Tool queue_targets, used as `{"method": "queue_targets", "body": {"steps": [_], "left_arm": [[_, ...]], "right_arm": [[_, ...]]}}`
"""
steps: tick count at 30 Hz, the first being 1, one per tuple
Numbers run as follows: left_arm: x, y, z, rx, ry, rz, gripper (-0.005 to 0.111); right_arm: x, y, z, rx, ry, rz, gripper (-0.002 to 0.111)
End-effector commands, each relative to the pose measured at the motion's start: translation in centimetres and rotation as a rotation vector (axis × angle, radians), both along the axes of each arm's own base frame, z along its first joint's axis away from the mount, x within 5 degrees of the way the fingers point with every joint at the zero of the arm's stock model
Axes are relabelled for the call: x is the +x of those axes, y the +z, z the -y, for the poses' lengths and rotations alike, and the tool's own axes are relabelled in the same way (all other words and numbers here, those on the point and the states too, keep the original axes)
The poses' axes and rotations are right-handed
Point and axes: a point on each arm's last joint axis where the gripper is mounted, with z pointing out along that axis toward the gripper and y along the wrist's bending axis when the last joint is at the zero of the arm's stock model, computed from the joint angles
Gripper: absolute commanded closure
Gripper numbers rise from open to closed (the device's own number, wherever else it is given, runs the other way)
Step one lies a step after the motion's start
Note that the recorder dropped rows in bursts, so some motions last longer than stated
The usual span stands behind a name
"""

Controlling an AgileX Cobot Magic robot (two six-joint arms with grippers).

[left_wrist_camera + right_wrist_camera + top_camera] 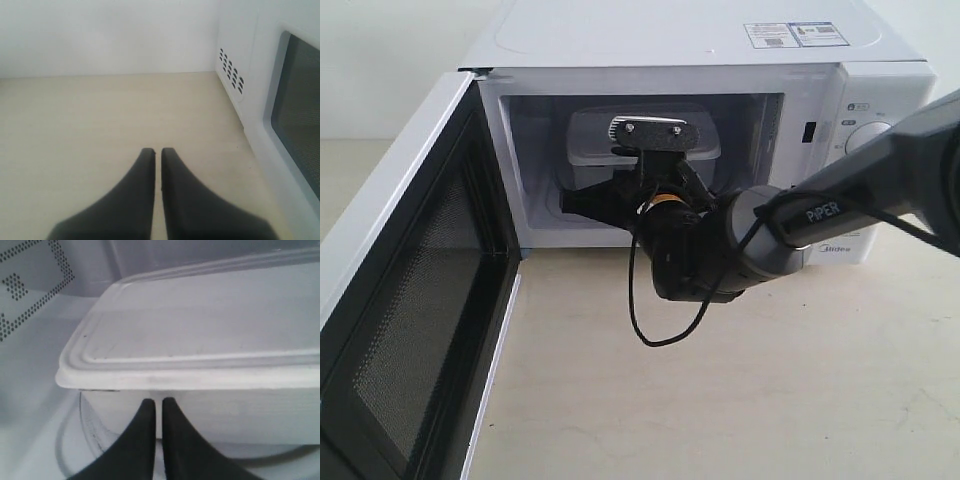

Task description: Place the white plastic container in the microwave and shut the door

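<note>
Sitting in the microwave [650, 35], the white plastic container [200, 325] faces the closed right pincer [158, 401]; left pincer [157, 150] closed.

White letters spelling "PiPER" stand on the dark grey upper link of the right robot arm [823, 212]. On the white boxy microwave oven [620, 35], the grey brand name "Midea" [837, 256] sits at the lower edge of the right control panel [920, 90]. Two small rectangular paper stickers [767, 35] lie on the oven's top, their print too small to read. A tiny mark above the upper round white knob [860, 130] is likewise illegible
</note>
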Motion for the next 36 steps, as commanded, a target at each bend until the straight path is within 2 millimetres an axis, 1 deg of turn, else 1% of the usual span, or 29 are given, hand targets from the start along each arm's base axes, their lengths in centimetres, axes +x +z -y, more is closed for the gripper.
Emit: {"method": "queue_targets", "body": {"steps": [1, 3, 5, 9, 12, 15, 16, 18, 19, 21, 22, 25, 27, 31, 36], "left_arm": [[0.0, -0.1, 0.0, -0.002, 0.003, 0.000, 0.102], [0.0, -0.1, 0.0, -0.002, 0.003, 0.000, 0.102], [0.0, -0.1, 0.0, -0.002, 0.003, 0.000, 0.102], [0.0, -0.1, 0.0, -0.002, 0.003, 0.000, 0.102], [0.0, -0.1, 0.0, -0.002, 0.003, 0.000, 0.102], [0.0, -0.1, 0.0, -0.002, 0.003, 0.000, 0.102], [0.0, -0.1, 0.0, -0.002, 0.003, 0.000, 0.102], [0.0, -0.1, 0.0, -0.002, 0.003, 0.000, 0.102], [0.0, -0.1, 0.0, -0.002, 0.003, 0.000, 0.102], [0.0, -0.1, 0.0, -0.002, 0.003, 0.000, 0.102], [0.0, -0.1, 0.0, -0.002, 0.003, 0.000, 0.102], [0.0, -0.1, 0.0, -0.002, 0.003, 0.000, 0.102], [0.0, -0.1, 0.0, -0.002, 0.003, 0.000, 0.102], [0.0, -0.1, 0.0, -0.002, 0.003, 0.000, 0.102], [0.0, -0.1, 0.0, -0.002, 0.003, 0.000, 0.102]], "right_arm": [[-0.5, 2.0, -0.4, 0.007, 0.014, 0.012, 0.106], [-1.2, 2.8, -0.6, 0.017, -0.007, 0.020, 0.106], [-2.0, 3.4, -0.2, 0.057, -0.061, 0.012, 0.106], [-4.1, 3.3, 0.0, 0.045, -0.065, -0.019, 0.106], [-6.4, 3.2, 0.1, 0.015, -0.031, -0.030, 0.106], [-9.1, 3.2, 0.4, -0.010, 0.016, -0.050, 0.106], [-10.3, 3.2, 0.8, -0.015, 0.021, -0.052, 0.106], [-12.1, 3.3, 1.9, -0.018, -0.002, -0.049, 0.106], [-13.3, 3.7, 2.5, -0.006, -0.014, -0.046, 0.106], [-15.0, 4.0, 3.7, -0.006, -0.019, -0.049, 0.106], [-16.0, 4.1, 4.3, -0.007, -0.013, -0.069, 0.106], [-18.3, 4.9, 5.6, 0.004, 0.041, -0.083, 0.106], [-19.5, 5.3, 6.5, 0.014, 0.056, -0.088, 0.106], [-21.4, 6.7, 8.5, 0.086, 0.062, -0.094, 0.106], [-23.7, 8.9, 10.4, 0.150, 0.157, -0.061, 0.106]]}}
